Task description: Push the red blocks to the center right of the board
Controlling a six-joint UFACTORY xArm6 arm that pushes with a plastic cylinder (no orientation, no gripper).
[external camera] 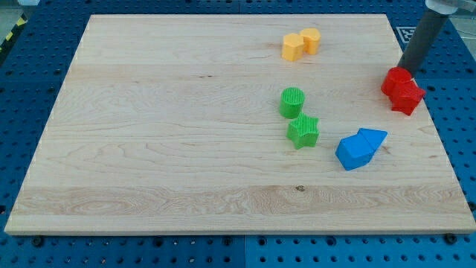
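Two red blocks sit touching at the view's right edge of the board, about mid-height: a rounded red block (395,80) and a red star-like block (407,97) just below and right of it. My tip (406,69) stands at the upper right of the rounded red block, touching or nearly touching it. The dark rod rises from there to the view's top right corner.
The wooden board (149,134) lies on a blue perforated table. Two yellow blocks (300,43) sit near the top centre-right. A green cylinder (293,102) and a green star (303,132) sit in the centre-right. Two blue blocks (359,148) lie below the red ones.
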